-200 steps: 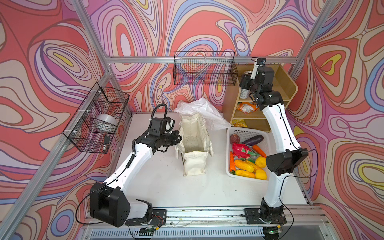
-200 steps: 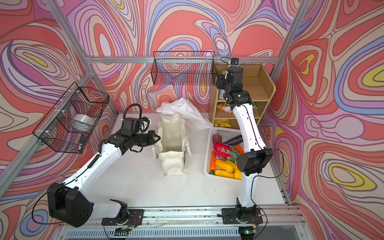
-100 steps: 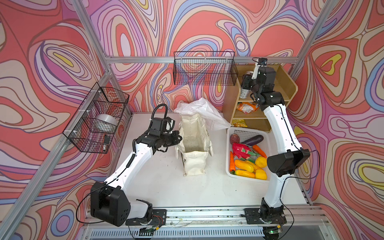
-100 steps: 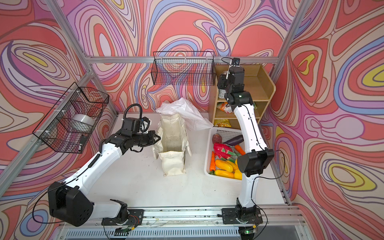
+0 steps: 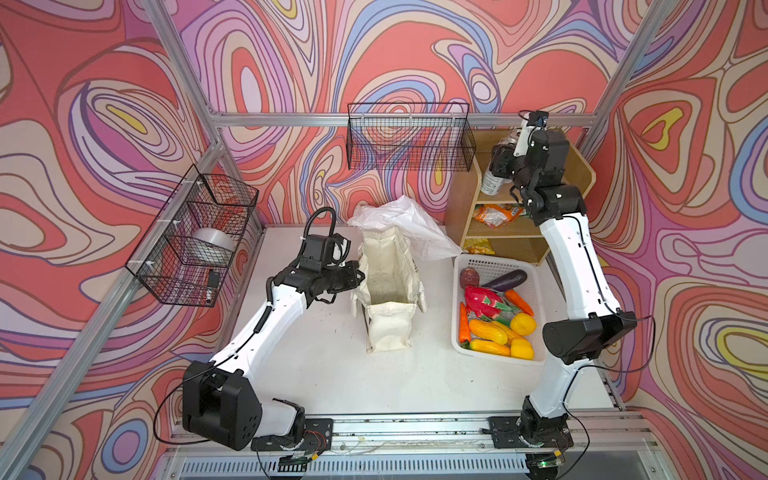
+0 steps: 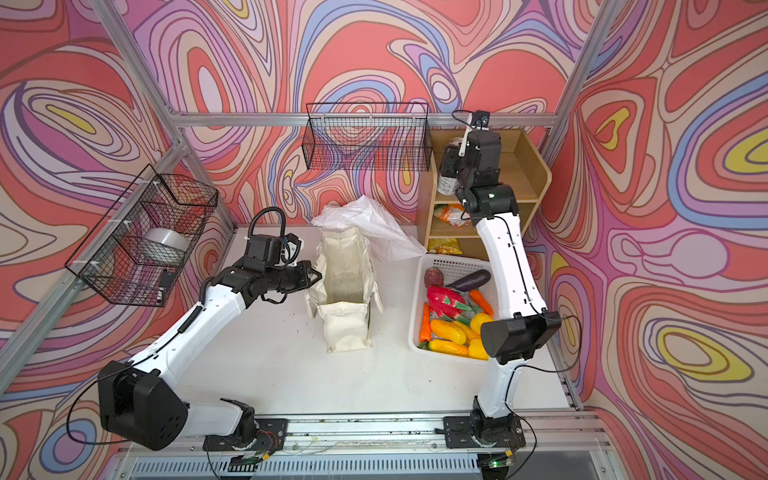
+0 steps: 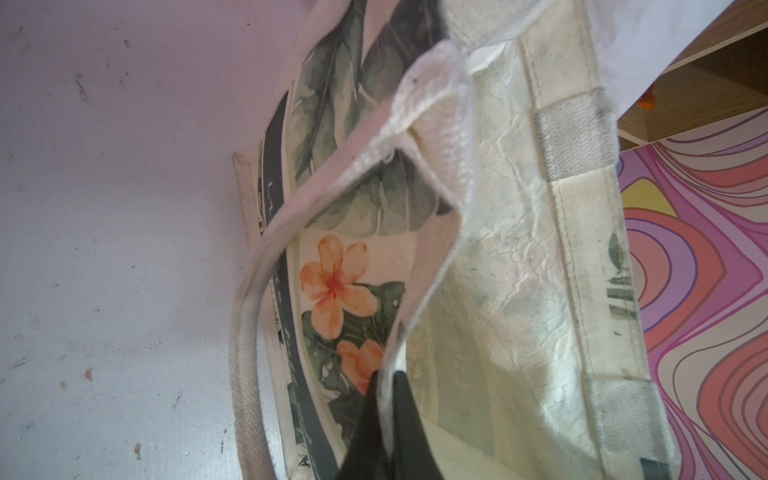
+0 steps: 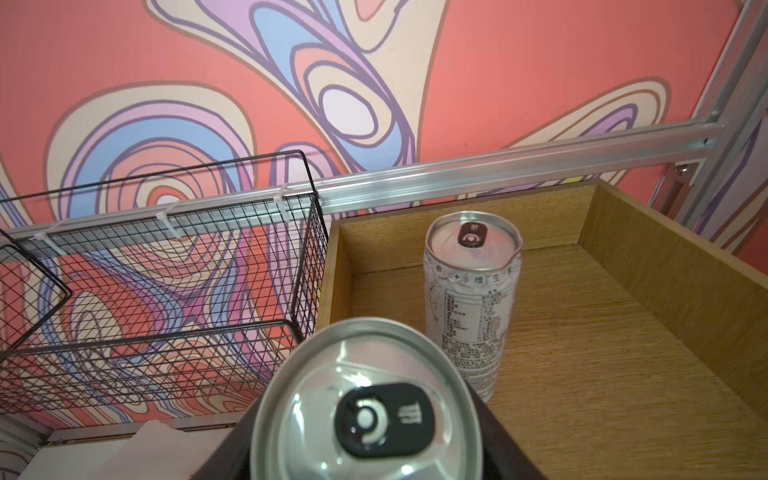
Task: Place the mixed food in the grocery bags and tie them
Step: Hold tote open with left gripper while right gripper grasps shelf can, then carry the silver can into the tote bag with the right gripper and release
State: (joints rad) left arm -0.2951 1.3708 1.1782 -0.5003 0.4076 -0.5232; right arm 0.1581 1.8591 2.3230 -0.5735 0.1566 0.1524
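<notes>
The cream canvas tote (image 5: 388,291) stands open mid-table, and its rim (image 7: 419,266) is pinched by my left gripper (image 5: 356,275) (image 7: 386,399), which is shut on it. The white plastic bag (image 5: 399,220) lies crumpled behind the tote. Up at the wooden shelf's top level, my right gripper (image 5: 500,164) (image 8: 365,436) is shut on a tall silver can (image 8: 365,415) (image 5: 493,180); I cannot tell whether it rests on the shelf. A second can (image 8: 471,299) stands behind it. Eggplant (image 5: 505,279), dragon fruit (image 5: 482,298), carrots (image 5: 463,322) and yellow vegetables (image 5: 490,332) fill the white basket (image 5: 494,262). Snack packets (image 5: 496,214) lie on the lower shelves.
The wooden shelf unit (image 5: 577,166) stands at the back right corner. A black wire basket (image 5: 409,137) hangs on the back wall beside it, close to my right gripper. Another wire basket (image 5: 195,237) on the left wall holds a tape roll.
My right arm has shifted only slightly at the top shelf, with the can still in its jaws. The left arm keeps its hold on the tote rim in the same place.
</notes>
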